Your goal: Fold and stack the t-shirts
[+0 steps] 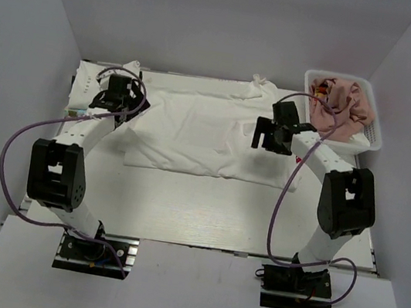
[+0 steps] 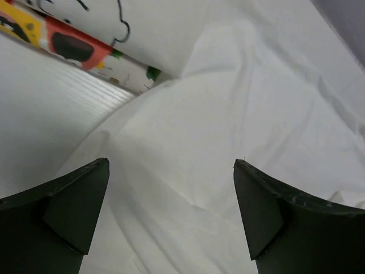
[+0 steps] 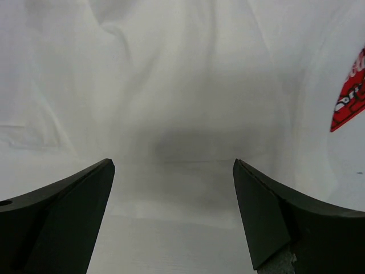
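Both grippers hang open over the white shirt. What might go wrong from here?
The left gripper sits where the white t-shirt meets a printed shirt; a pinch may catch both. The right gripper faces flat cloth with its near edge showing between the fingers, but closing may only bunch it.

white t-shirt (image 1: 208, 135): soft matt cloth | basket (image 1: 372, 141): white plastic lattice

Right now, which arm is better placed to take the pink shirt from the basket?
Right. The right gripper, open, is close beside the basket with the pink shirt; the left gripper is far across the white shirt.
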